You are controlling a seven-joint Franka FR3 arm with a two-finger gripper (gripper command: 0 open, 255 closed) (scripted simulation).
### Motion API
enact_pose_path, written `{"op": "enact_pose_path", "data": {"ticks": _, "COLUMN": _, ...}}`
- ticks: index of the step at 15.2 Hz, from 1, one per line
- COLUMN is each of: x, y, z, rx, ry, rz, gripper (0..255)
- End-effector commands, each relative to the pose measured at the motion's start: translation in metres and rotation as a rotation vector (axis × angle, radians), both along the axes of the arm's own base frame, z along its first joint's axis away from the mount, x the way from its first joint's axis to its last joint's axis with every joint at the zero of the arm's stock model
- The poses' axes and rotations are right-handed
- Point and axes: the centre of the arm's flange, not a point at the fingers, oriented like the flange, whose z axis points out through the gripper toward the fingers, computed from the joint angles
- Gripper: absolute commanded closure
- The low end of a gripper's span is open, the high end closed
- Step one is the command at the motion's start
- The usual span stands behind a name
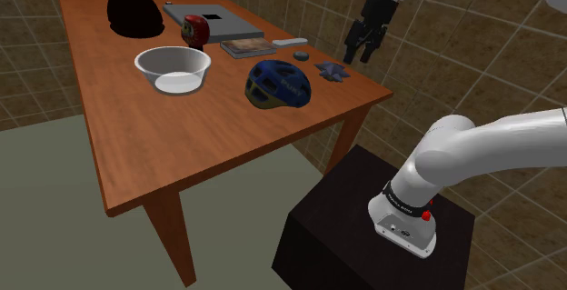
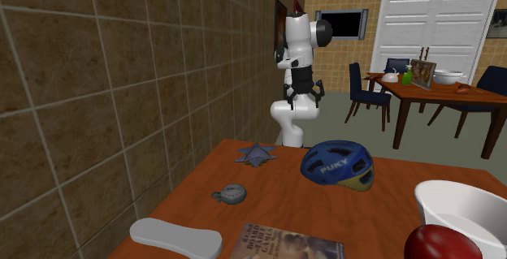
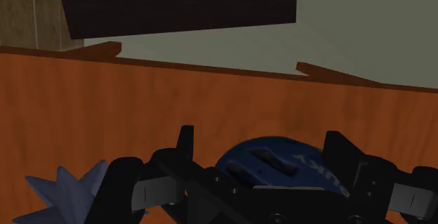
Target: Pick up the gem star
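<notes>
The gem star (image 1: 332, 70) is a small blue-grey spiky star lying on the wooden table (image 1: 182, 147) near its corner by the tiled wall. It also shows beside the helmet (image 2: 256, 155) and at the edge of the wrist view (image 3: 63, 191). My black gripper (image 1: 356, 50) hangs in the air above the star, slightly towards the shoulder view's right. Its two fingers stand apart with nothing between them (image 3: 263, 149). In the second exterior view the gripper (image 2: 302, 95) hangs well above the table's far end.
A blue helmet (image 1: 279, 83) sits close beside the star. Further along are a white bowl (image 1: 173, 68), a red object (image 1: 195, 29), a book (image 1: 243, 46), a small grey round thing (image 1: 301, 55), a white oblong piece (image 1: 289, 42) and a black plant pot (image 1: 134, 8). The tiled wall runs close behind.
</notes>
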Motion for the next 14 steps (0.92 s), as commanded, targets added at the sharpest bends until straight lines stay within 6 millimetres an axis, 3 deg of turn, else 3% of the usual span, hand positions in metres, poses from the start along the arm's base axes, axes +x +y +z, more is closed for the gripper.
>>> {"op": "enact_pose_path", "data": {"ticks": 1, "x": 0.0, "y": 0.0, "z": 0.0, "rx": 0.0, "ry": 0.0, "rz": 0.0, "gripper": 0}}
{"op": "enact_pose_path", "data": {"ticks": 14, "x": 0.046, "y": -0.12, "z": -0.084, "rx": -0.084, "ry": -0.132, "rz": -0.068, "gripper": 0}}
